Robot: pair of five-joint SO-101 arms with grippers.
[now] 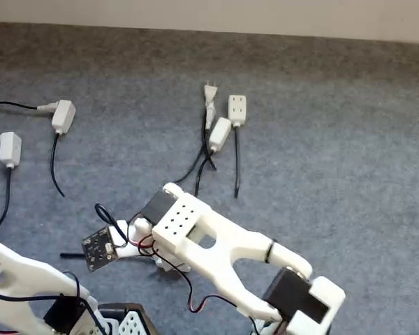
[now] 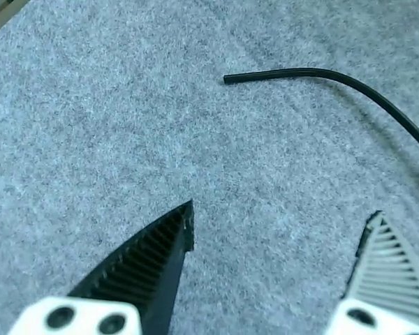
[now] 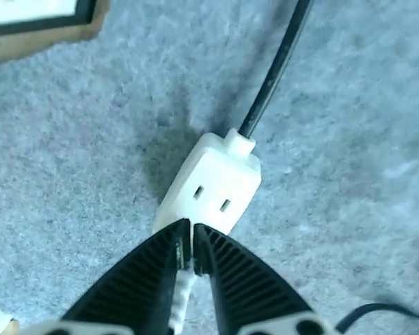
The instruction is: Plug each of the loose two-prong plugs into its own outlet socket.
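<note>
The right claw [image 3: 191, 227] pinches almost closed on a thin white piece [image 3: 183, 293], mostly hidden. A white outlet socket [image 3: 209, 183] lies at its tips. The left claw [image 2: 283, 211] gapes empty over the grey desk [image 2: 91, 125]. Farther off, a two-prong plug [image 1: 209, 91] lies loose near another socket [image 1: 237, 109].

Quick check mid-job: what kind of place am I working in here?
Probably a lab tabletop test rig: a grey carpet-like mat, loose white outlet sockets on short cut black cords, and white printed robot arms.
</note>
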